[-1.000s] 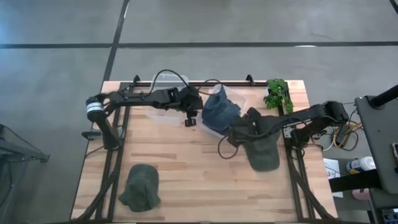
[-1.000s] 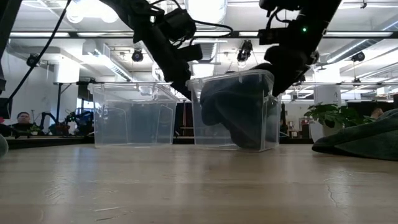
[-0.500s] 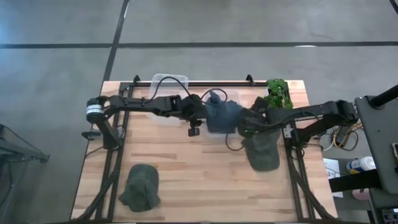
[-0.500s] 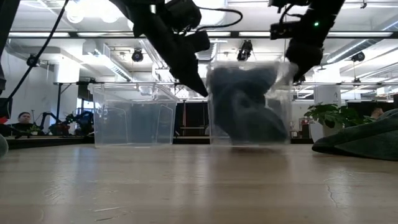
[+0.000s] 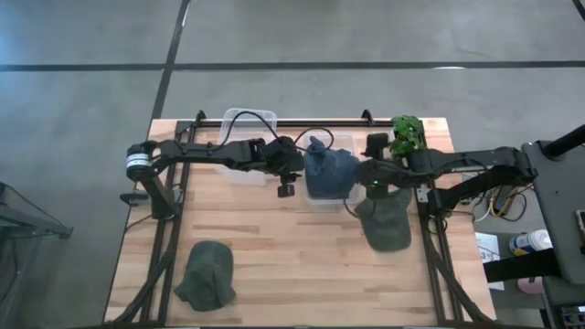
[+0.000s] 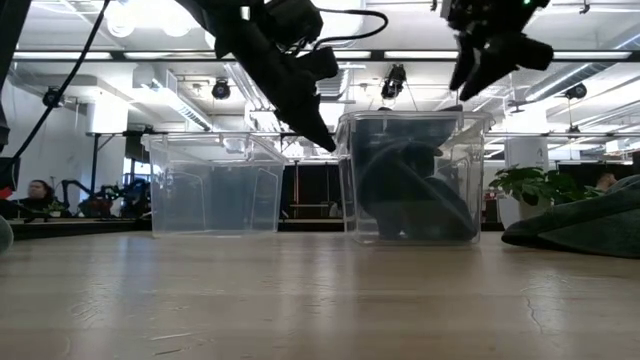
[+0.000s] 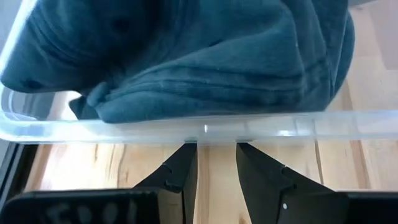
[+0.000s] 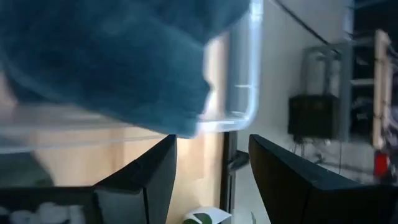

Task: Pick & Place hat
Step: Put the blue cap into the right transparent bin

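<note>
A blue hat [image 5: 327, 169] [image 6: 405, 190] lies bunched inside a clear plastic bin [image 5: 315, 199] [image 6: 470, 180], which stands flat on the table. My left gripper [image 5: 298, 170] [image 6: 328, 145] [image 7: 211, 149] is narrowly open, with its fingertips at the outside of the bin's left rim. My right gripper [image 5: 364, 175] [image 6: 485, 70] [image 8: 211, 146] is half open. It hangs above the bin's right rim, clear of it. My left gripper comes slanting down from the table's left. Both fingertips [image 7: 186, 149] stand side by side against the outer face of the bin's rim [image 7: 205, 129]. Neither finger is inside the bin. I cannot tell whether they touch the rim.
A second clear bin [image 5: 239, 123] [image 6: 210, 185] stands under my left arm near the far edge. One dark green hat [image 5: 386, 224] [image 6: 585, 225] lies right of the bin, another [image 5: 206, 274] near the table's near-left corner. A potted plant [image 5: 409, 137] stands far right.
The bin with the blue hat was turned askew on the table between both grippers. It has moved toward the table's right and now stands straight. My right gripper has moved away from the right rim and risen. My left gripper followed the bin rightward.
</note>
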